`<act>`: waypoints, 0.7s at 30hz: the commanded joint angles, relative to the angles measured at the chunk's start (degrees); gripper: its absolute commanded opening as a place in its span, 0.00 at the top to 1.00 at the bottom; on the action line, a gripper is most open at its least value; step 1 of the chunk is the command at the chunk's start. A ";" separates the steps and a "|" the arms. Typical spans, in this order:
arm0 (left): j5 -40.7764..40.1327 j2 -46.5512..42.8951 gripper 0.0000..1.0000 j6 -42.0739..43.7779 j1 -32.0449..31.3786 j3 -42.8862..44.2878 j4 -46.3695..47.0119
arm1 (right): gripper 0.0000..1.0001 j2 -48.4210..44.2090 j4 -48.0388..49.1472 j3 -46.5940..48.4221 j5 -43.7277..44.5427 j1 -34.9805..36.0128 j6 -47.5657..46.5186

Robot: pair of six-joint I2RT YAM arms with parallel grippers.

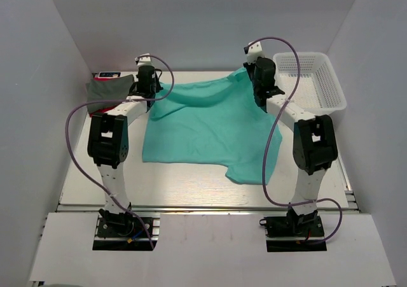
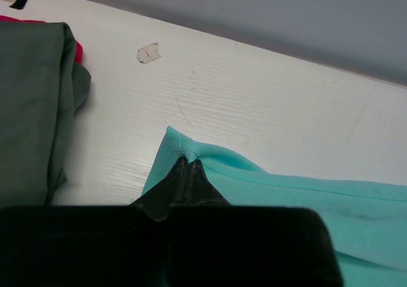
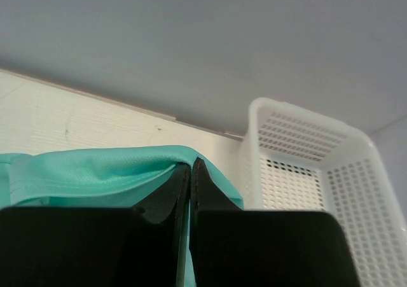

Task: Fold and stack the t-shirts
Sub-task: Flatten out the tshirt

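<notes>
One white table, boxed in by pale walls on three sides.

Three t-shirts in all. Largest in spread: one teal t-shirt, laid open over the middle of the table, rumpled along its far edge, one sleeve reaching toward the near right. Far edge taken up at two places, one by each gripper.

One white plastic mesh basket at the far right corner of the table, just beside the teal cloth's far right end, nothing visible inside.

Two arms: left arm and right arm, bolted at the near edge, both reaching to the far side.

One dark grey-green t-shirt, folded, at the far left corner of the table, lying on top of one red t-shirt, of which only slivers show at the edges. Both apart from the teal one.

Left gripper: jaws closed tight on the far left corner of the teal t-shirt, hem pinched between the tips, low over the table.

Right gripper: jaws likewise clamped on the teal t-shirt's far right edge, cloth draped over the fingertips, near the basket.

One small scrap of tape stuck to the table near the far edge, between the grey-green t-shirt and the pinched corner.
</notes>
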 commanded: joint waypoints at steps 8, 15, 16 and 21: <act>-4.04 13.87 0.94 -0.14 0.24 16.48 -1.31 | 1.00 18.96 -4.58 21.68 -5.24 -2.98 5.25; -2.20 22.41 0.00 -1.37 0.77 29.50 -8.50 | 0.54 29.25 -12.13 37.09 -6.72 -4.04 7.19; -0.64 22.41 0.00 -1.37 0.77 31.61 -9.65 | 0.10 29.17 -13.36 38.66 -6.47 -4.04 7.54; 4.47 15.40 0.00 -1.37 1.29 27.69 -11.16 | 0.10 20.05 -20.66 33.70 -10.76 -2.64 11.65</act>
